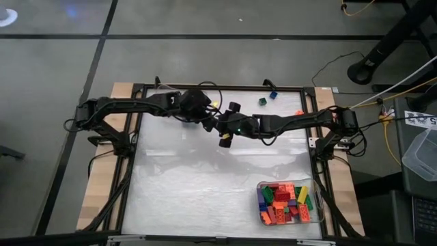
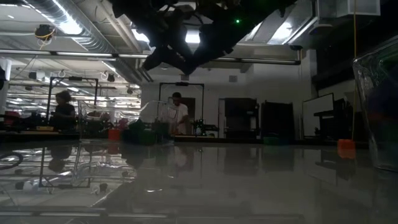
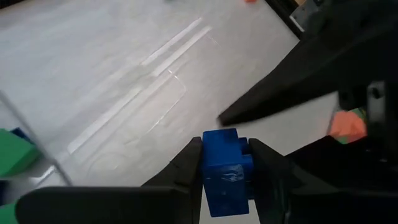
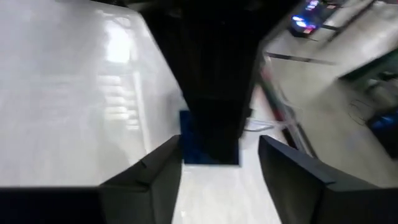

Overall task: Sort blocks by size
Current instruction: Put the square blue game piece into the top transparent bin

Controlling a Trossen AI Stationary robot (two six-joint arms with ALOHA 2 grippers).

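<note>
Low view dim, backlit by ceiling strip lights [image 2: 68, 26]; table [image 2: 249, 180] glare; right wrist view motion-blurred.

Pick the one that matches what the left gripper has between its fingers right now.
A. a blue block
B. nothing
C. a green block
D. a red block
A: the left wrist view shows the left gripper with its two dark fingers pressed against either side of a blue block.
</note>
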